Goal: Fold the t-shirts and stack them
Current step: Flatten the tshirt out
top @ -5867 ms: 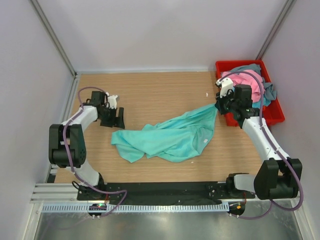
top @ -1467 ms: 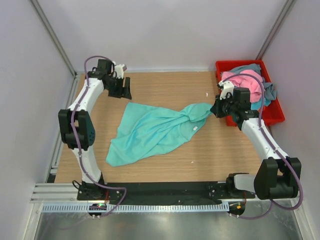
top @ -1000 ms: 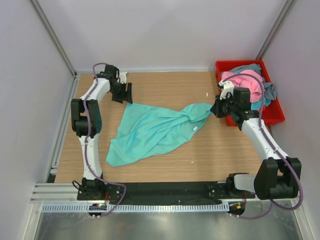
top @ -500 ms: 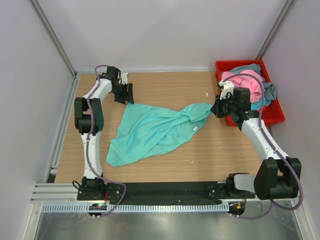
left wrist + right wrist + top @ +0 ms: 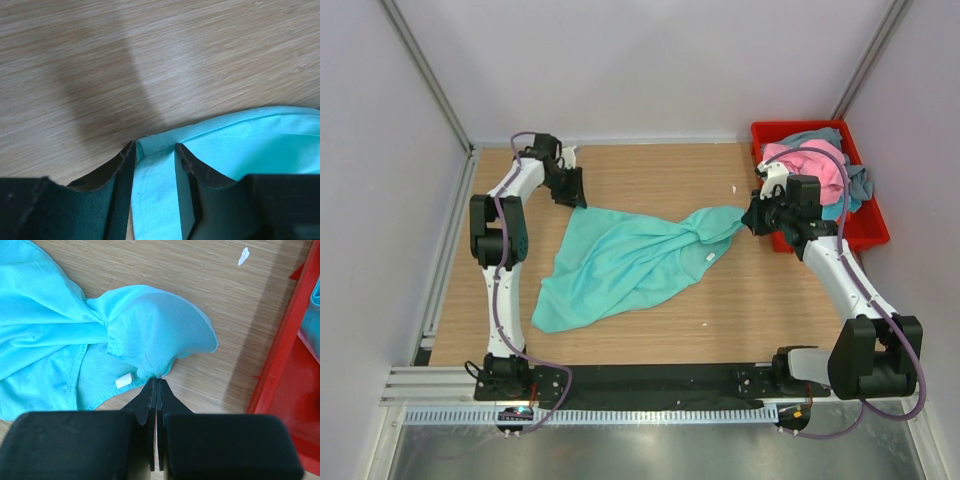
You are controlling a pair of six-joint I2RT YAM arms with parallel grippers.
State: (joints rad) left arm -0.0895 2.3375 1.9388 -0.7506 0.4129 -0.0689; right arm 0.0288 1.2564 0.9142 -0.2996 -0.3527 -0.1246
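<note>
The wooden table (image 5: 660, 170) carries the teal t-shirt (image 5: 620, 265), spread rumpled across its middle. At far right, the red bin (image 5: 873, 228) holds a pink shirt (image 5: 815, 160) among others. The right gripper (image 5: 157, 381) is clamped tight on the teal t-shirt's bunched right end. The left gripper (image 5: 155, 148) stands narrowly parted, with the far-left hem corner lying between its fingers (not pinched). A white scrap (image 5: 243, 256) lies near the bin.
</note>
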